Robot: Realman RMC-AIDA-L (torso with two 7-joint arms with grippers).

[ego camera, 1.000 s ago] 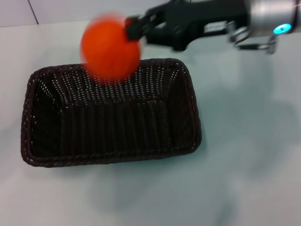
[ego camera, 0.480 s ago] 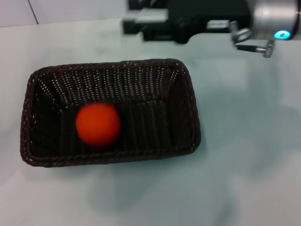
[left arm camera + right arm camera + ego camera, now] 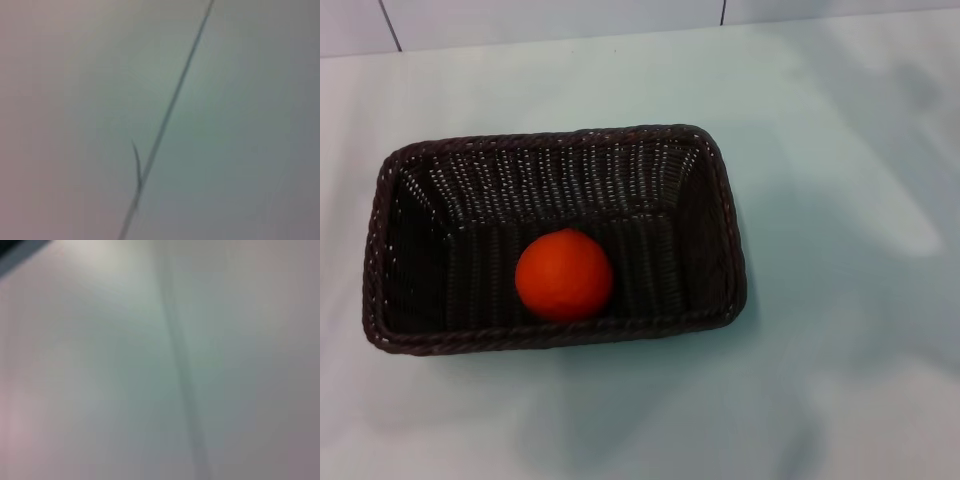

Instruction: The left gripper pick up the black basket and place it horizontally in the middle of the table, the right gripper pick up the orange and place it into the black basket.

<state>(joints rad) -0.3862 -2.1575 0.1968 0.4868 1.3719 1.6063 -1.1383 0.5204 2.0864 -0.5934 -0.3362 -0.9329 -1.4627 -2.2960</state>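
The black basket [image 3: 710,220] lies lengthwise across the table [image 3: 840,360], a little left of centre in the head view. The orange [image 3: 563,274] rests inside it, on the bottom near the front wall. Neither gripper shows in the head view. The left wrist view and the right wrist view show only a pale surface with a thin seam line; no fingers appear in either.
The table's far edge meets a pale wall with two dark seam lines [image 3: 390,25] at the top of the head view. Soft shadows lie on the table to the right of the basket.
The right gripper let the orange go above the basket and drew back out of the head view. The orange dropped into the basket and rolled a little to the right.
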